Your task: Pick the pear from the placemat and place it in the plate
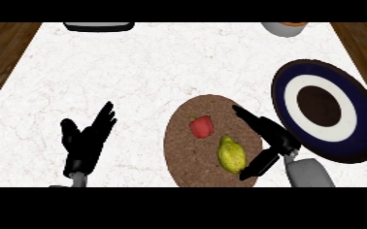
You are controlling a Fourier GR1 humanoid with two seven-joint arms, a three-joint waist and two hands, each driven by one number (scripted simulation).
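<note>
**White marbled counter, pear on the placemat beside my right hand**

White marbled counter fills my head view, with wood showing at both upper corners. On it I see the pear, yellow-green, lying on the lower right part of the round brown placemat. A red pepper-like item sits on the same mat, just up and left of the pear and apart from it. My right hand is spread, fingers pointing up-left along the mat's right edge and thumb reaching down beside the pear; whether the thumb touches the fruit I cannot tell. Just right of that hand lies the plate, dark blue rim, white ring, dark centre, holding nothing. My left hand rests open, fingers up, on the counter left of the mat. A dark tray-like object and a grey bowl are cut off at the far edge.
</note>
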